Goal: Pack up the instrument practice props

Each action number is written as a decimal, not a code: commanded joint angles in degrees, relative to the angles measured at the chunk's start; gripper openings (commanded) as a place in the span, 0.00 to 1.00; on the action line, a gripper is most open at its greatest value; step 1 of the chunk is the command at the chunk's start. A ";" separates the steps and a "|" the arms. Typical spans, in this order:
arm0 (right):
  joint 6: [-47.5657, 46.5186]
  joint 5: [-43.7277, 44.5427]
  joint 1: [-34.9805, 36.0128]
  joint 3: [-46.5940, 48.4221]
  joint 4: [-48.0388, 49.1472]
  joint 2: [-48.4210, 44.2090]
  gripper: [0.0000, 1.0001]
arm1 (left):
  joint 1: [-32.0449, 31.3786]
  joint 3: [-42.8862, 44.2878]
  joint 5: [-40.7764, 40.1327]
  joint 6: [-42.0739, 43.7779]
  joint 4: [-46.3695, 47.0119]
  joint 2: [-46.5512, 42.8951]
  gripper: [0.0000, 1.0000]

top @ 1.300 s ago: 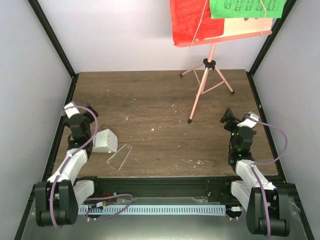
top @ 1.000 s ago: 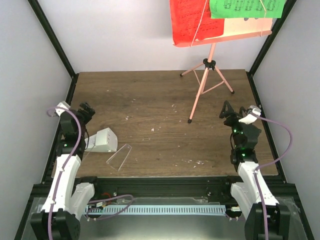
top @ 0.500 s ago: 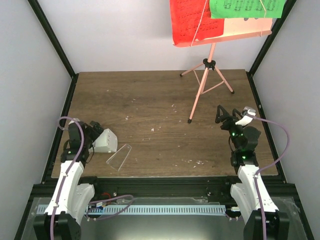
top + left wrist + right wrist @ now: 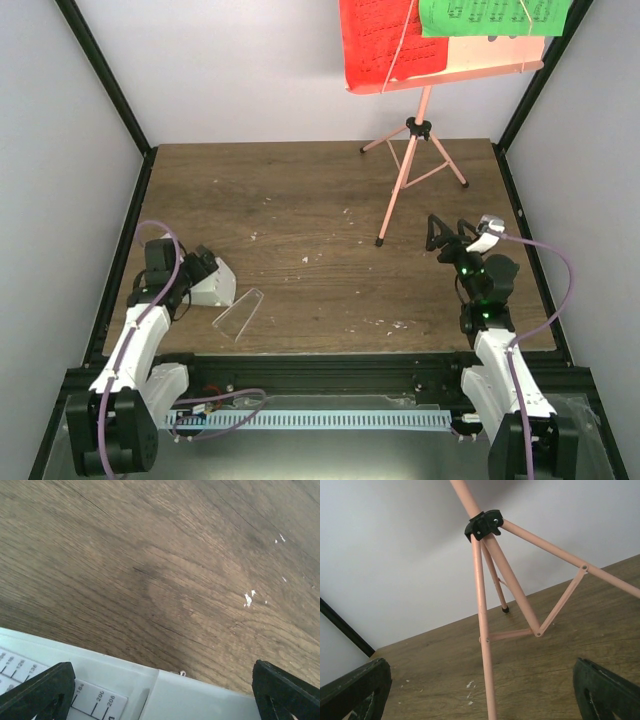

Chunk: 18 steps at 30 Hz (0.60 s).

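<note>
- Nothing appeared packed yet. The pink music stand [image 4: 418, 127] stood upright on its spread tripod at the far right of the worktop [image 4: 300, 200], with the red page [image 4: 385, 45] and the green page [image 4: 490, 15] still on its desk.
- The white metronome [image 4: 214, 288] lay at the near left. Its clear cover [image 4: 238, 313] was off and lay just beside it on the wood.
- The left gripper [image 4: 203, 262] sat low at the metronome, jaws spread wide to either side of its scaled face and gripping nothing. Whether they touched it could not be told.
- The right gripper [image 4: 446, 232] hovered near the stand's front leg, jaws wide and empty, facing the tripod.
- By this showing the task was at its start: the cover was to be fitted, the pages taken down and the stand folded. No case or box was in view.
</note>
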 commanded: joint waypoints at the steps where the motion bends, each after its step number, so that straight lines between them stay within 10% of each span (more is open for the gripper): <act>1: -0.37 -3.08 -0.34 -1.35 4.03 0.25 1.00 | 0.10 1.60 5.73 2.56 0.99 1.09 0.97; 18: -0.32 -1.26 -0.34 -1.67 4.34 2.87 1.00 | -1.19 -3.31 28.43 1.17 11.44 2.53 0.69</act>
